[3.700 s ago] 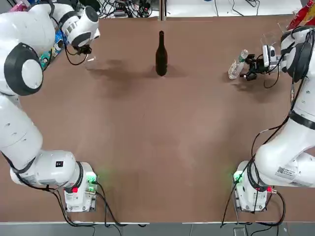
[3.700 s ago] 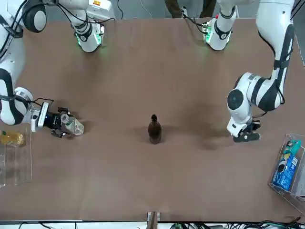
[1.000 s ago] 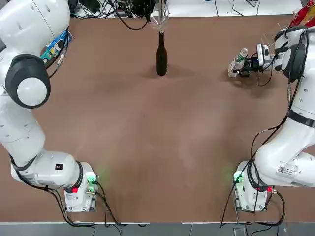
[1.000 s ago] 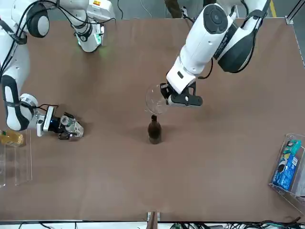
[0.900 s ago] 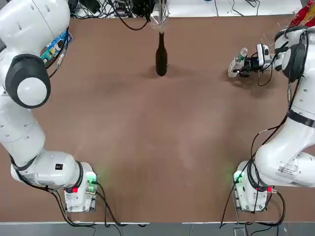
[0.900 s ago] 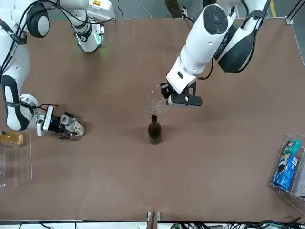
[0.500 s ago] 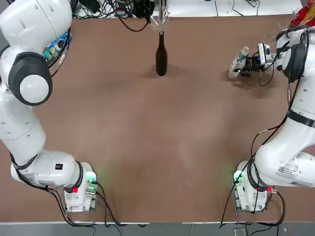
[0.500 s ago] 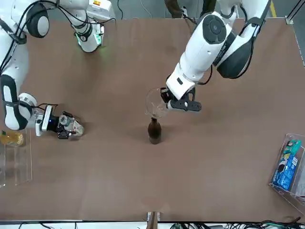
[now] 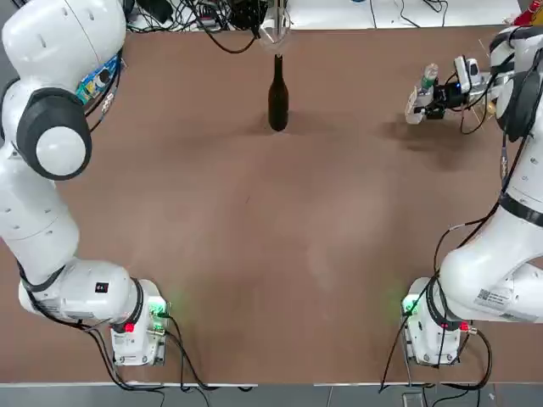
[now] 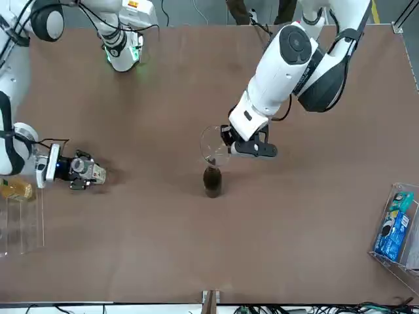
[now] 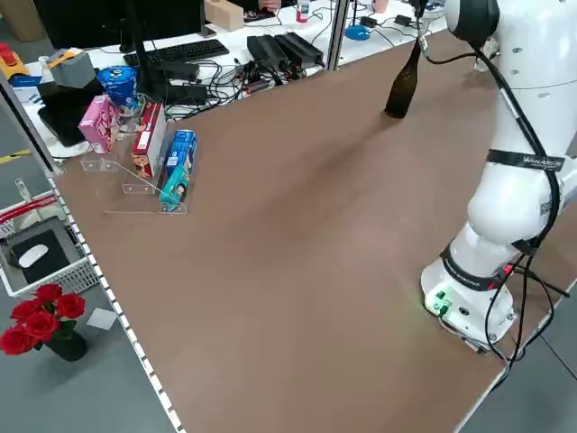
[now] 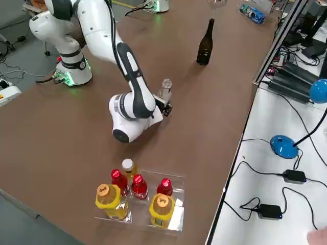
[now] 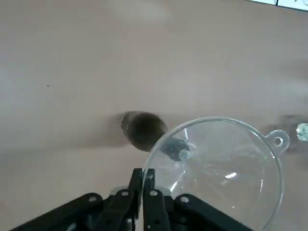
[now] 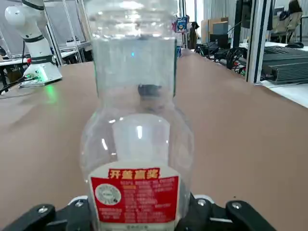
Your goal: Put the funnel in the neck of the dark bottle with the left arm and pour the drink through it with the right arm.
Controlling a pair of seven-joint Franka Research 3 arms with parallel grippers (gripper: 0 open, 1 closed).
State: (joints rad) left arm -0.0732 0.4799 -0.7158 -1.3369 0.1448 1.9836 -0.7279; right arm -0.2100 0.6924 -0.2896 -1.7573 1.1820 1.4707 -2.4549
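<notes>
The left gripper (image 10: 226, 140) pinched the funnel (image 10: 213, 145) just over the dark bottle (image 10: 211, 180) at the table's far middle; seating the spout looked next. Far right, the right gripper (image 9: 433, 100) clasped the drink (image 9: 420, 95), with bare table between them.

Clear plastic funnel (image 13: 219, 163), glossy dark glass bottle (image 9: 277, 95), matt brown table (image 9: 280, 246).

We see a wide brown table (image 9: 271, 254) carrying the tall dark glass bottle (image 9: 277, 95) upright near its far edge, a clear tray of red and yellow-capped drinks (image 12: 138, 196), and a clear stand of colourful boxes (image 11: 144, 149).
</notes>
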